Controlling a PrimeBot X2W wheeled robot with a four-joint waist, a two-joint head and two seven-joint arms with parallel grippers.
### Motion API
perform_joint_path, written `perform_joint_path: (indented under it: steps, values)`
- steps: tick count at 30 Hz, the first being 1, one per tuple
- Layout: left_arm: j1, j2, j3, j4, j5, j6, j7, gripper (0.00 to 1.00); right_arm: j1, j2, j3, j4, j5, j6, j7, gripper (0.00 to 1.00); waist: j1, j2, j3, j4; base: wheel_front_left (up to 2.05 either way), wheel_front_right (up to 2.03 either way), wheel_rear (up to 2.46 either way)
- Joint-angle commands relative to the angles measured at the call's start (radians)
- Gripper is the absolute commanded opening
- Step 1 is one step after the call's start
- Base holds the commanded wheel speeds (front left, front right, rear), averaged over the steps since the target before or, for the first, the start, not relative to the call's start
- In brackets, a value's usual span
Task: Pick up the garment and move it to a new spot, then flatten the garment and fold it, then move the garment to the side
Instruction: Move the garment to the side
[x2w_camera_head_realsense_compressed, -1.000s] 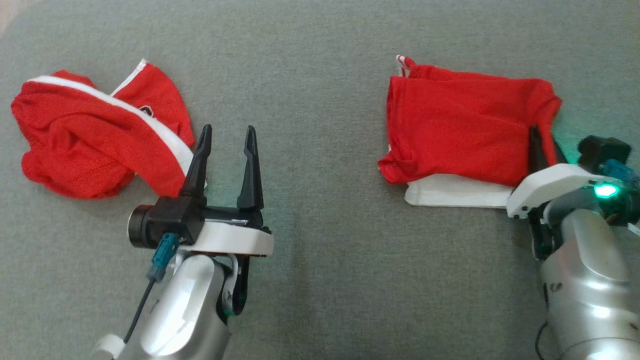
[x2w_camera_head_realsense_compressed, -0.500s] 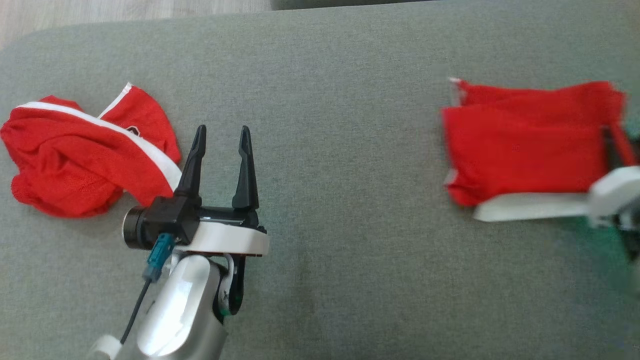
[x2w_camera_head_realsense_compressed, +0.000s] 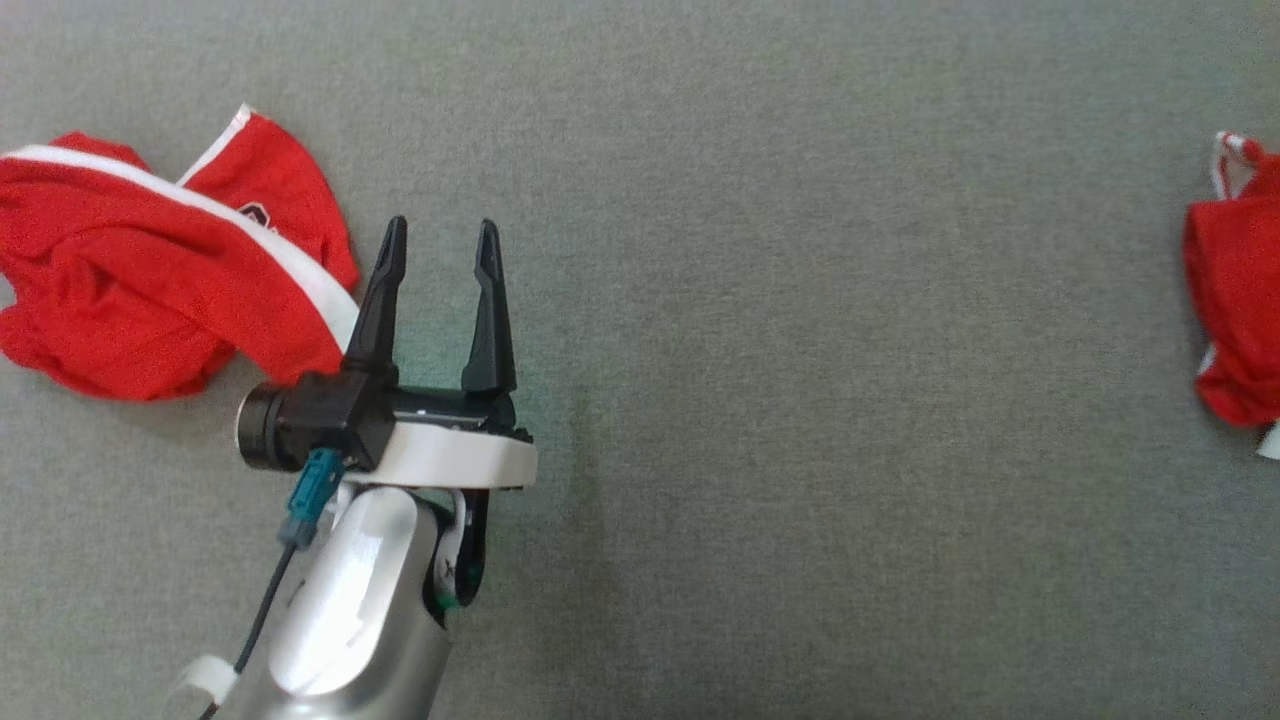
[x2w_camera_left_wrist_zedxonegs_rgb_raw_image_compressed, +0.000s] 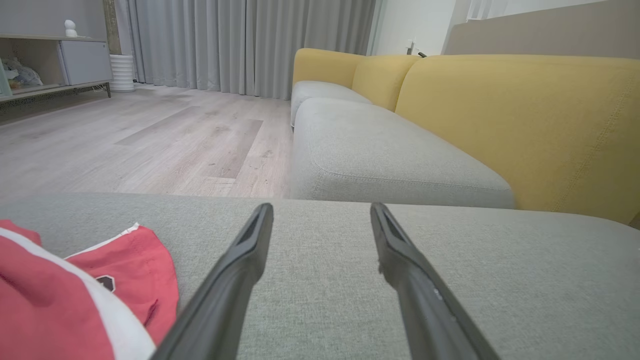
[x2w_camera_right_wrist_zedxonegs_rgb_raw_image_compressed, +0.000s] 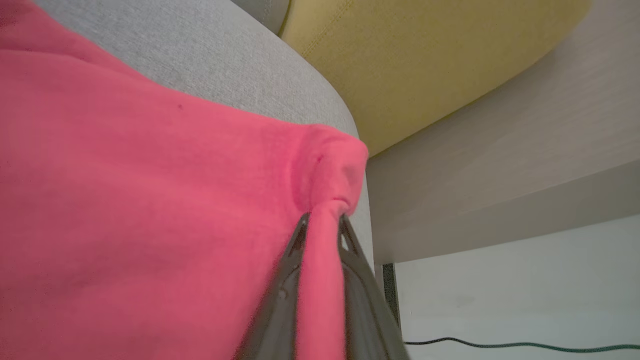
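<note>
The left end effector (x2w_camera_head_realsense_compressed: 441, 230) has two long, tapering black fingers (x2w_camera_head_realsense_compressed: 378, 300) on a black block (x2w_camera_head_realsense_compressed: 335, 410), with a white collar (x2w_camera_head_realsense_compressed: 460, 465) beneath. A round black camera barrel (x2w_camera_head_realsense_compressed: 262, 440) sits at its side, a teal connector (x2w_camera_head_realsense_compressed: 310, 490) and dark cable (x2w_camera_head_realsense_compressed: 262, 620) trailing down the glossy silver forearm (x2w_camera_head_realsense_compressed: 350, 620).

Folded red garment (x2w_camera_head_realsense_compressed: 1240, 300) w/ white trim, far rt on grey cushion (x2w_camera_head_realsense_compressed: 800, 300), corner bunched in rt hand (x2w_camera_right_wrist_zedxonegs_rgb_raw_image_compressed: 323, 218)

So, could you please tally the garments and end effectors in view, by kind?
Red garments: 2 (crumpled garment, folded garment)
End effectors: 2 (left end effector, right end effector)
Total: 4
</note>
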Motion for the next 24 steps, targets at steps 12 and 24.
perform_joint_path:
  steps: [12, 24]
  values:
    - [-0.038, 0.005, 0.044, -0.026, 0.02, -0.007, -0.009, 1.0, -0.047, 0.017, -0.152, 0.008, -0.089, -0.001, -0.064, 1.0, -0.0001, 0.0, 0.017, -0.004, 0.0, 0.0, 0.0]
    - [0.034, 0.005, 0.07, -0.015, 0.007, -0.012, -0.009, 1.0, -0.073, 0.275, -0.059, -0.153, -0.026, -0.001, -0.136, 1.0, -0.0001, 0.0, -0.172, -0.051, 0.0, 0.0, 0.0]
